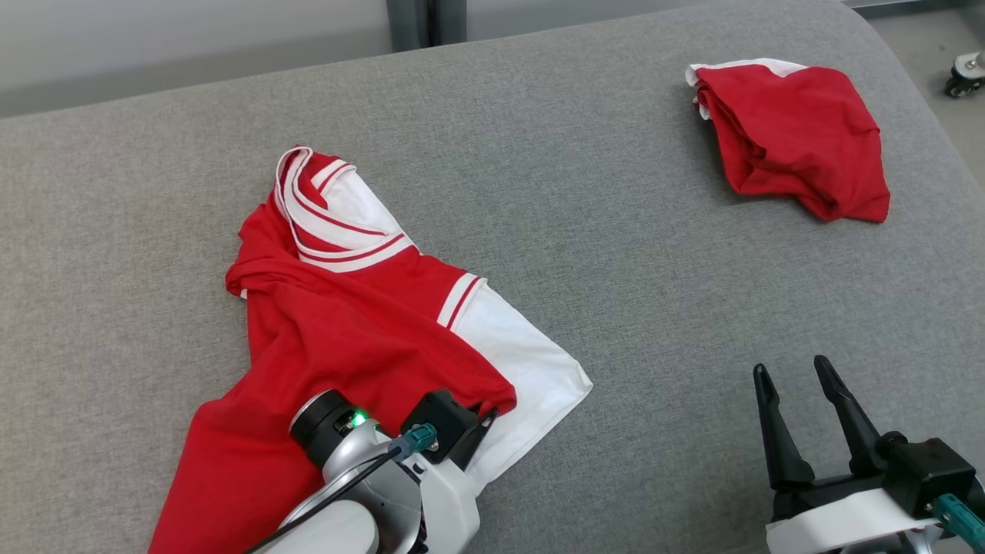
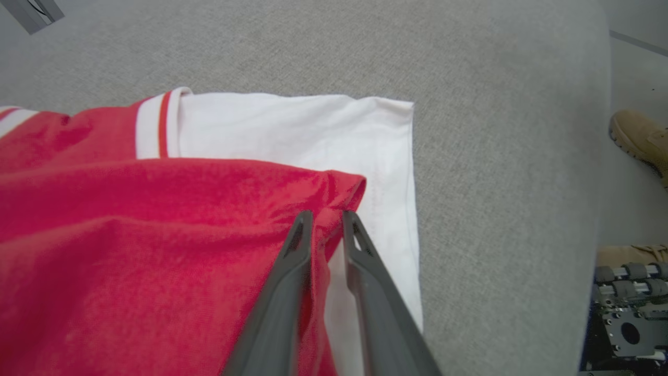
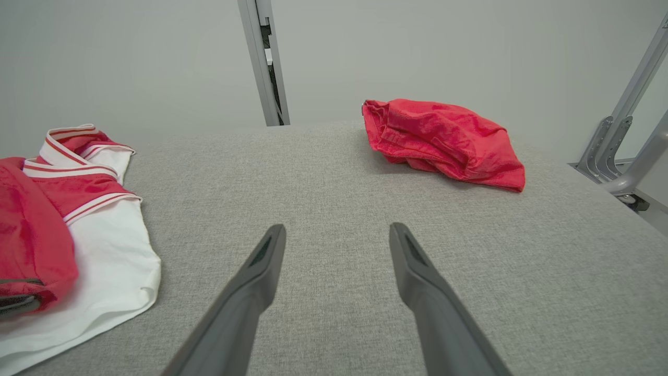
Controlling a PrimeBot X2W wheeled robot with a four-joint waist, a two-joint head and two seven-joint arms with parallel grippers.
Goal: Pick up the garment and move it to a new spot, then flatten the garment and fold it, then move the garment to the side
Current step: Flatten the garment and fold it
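The garment (image 1: pixel 346 331) is a red shirt with white sleeves and striped trim, lying rumpled on the grey padded table (image 1: pixel 616 231) at the left. My left gripper (image 1: pixel 489 412) sits at its near right corner. In the left wrist view the left gripper (image 2: pixel 326 216) has its fingers close together, pinching a fold of the red hem (image 2: pixel 344 188) over the white sleeve (image 2: pixel 292 130). My right gripper (image 1: pixel 793 369) hovers open over bare table at the lower right, holding nothing. The right wrist view shows the right gripper (image 3: pixel 336 232) open, with the garment (image 3: pixel 78 230) at its left.
A second red garment (image 1: pixel 793 138) lies bunched at the table's far right, also visible from the right wrist (image 3: pixel 443 141). A person's tan boot (image 2: pixel 639 138) and my base (image 2: pixel 626 313) sit beyond the table's rounded edge. A caster (image 1: pixel 966 77) stands on the floor.
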